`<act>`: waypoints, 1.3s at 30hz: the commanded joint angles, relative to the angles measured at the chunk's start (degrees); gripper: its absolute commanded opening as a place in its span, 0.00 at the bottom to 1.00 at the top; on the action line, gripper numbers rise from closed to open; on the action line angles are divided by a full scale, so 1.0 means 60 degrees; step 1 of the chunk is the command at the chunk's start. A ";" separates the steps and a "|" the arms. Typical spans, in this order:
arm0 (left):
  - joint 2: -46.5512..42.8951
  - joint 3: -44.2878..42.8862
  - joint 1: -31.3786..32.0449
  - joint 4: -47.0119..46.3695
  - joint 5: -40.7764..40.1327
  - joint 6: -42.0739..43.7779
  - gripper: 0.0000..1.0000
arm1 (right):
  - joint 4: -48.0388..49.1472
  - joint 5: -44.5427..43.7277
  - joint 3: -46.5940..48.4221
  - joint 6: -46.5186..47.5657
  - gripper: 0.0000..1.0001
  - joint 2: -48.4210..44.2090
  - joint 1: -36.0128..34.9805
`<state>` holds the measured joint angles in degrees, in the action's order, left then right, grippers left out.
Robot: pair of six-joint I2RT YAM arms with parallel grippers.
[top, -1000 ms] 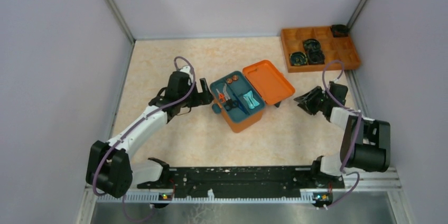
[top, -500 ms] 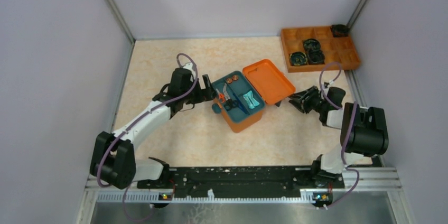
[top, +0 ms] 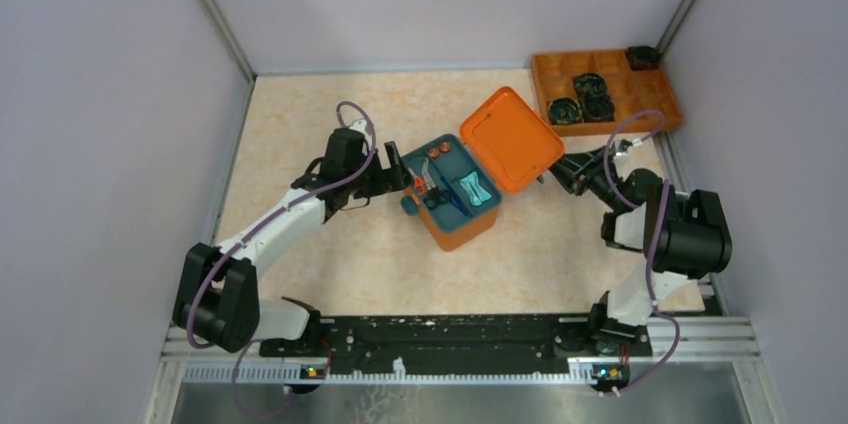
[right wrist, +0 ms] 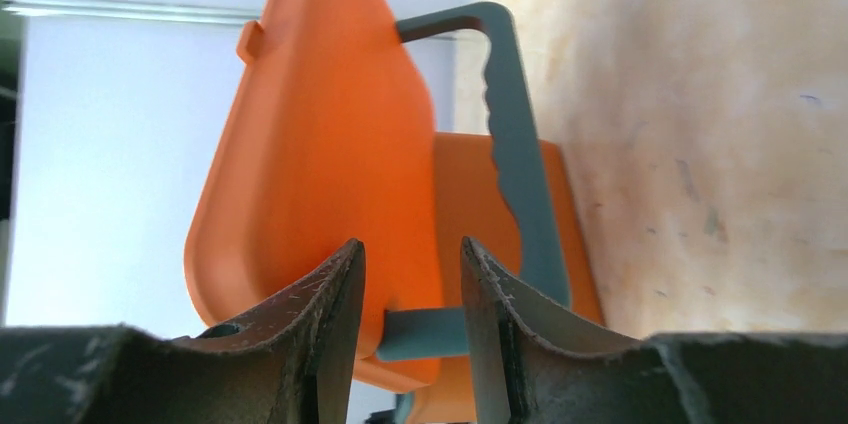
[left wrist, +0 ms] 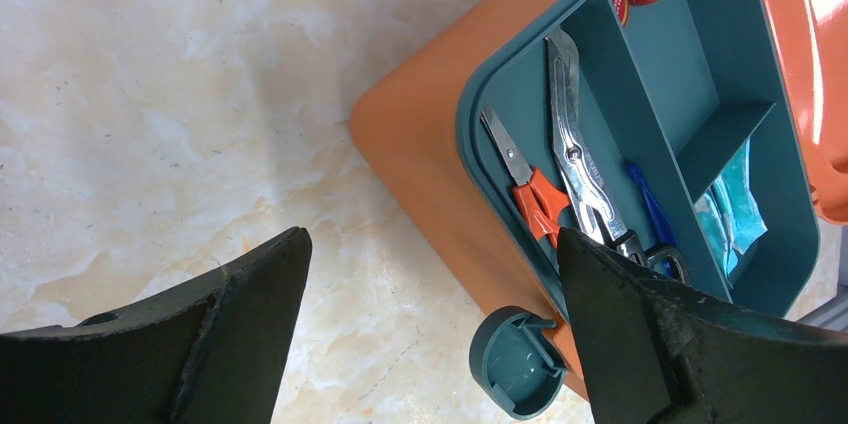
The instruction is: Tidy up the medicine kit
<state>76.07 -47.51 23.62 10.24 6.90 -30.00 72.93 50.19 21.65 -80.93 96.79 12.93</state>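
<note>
Right wrist view: my right gripper (right wrist: 410, 254) straddles the half-raised lid (right wrist: 310, 144) edge, jaws partly apart; I cannot tell whether they clamp. My left gripper (left wrist: 430, 236), wide apart and empty, flanks the medicine kit (top: 462, 230), mid-way across the table (top: 300, 124). Hazard: the lid slips free and drops, or the unbraced kit slides.

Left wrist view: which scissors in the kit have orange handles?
The shorter pair, nearest the medicine kit wall; the longer shears beside it are silver metal with black handles.
</note>
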 commanded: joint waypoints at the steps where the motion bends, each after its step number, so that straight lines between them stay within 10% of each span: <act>1: -0.0035 -0.0001 -0.0036 0.0008 0.0078 -0.0032 0.99 | 0.3831 0.0613 0.0075 -0.1831 0.41 0.0162 -0.0005; 7: -0.0080 0.0039 -0.0040 0.0044 0.0061 0.0033 0.99 | 0.1842 0.0822 0.0455 -0.0745 0.42 -0.0984 -0.0436; 16: -0.0057 0.0055 -0.0027 0.0029 0.0103 -0.0016 0.98 | -0.9643 -0.1105 0.3317 0.6389 0.46 -0.4414 -0.1909; 28: -0.0564 0.0138 -0.0033 0.0213 -0.0210 -0.0106 0.98 | -1.1311 -0.0984 0.4212 0.7500 0.46 -0.4088 -0.3786; 39: -0.3962 0.1426 -0.0032 0.0966 -0.2267 -0.1419 0.99 | -1.3132 -0.1649 0.5687 0.8704 0.46 -0.3755 -0.4922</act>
<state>58.96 -42.81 23.62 12.60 -0.54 -33.95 -0.67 43.11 51.40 -33.93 74.04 -15.44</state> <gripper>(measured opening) 0.987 0.458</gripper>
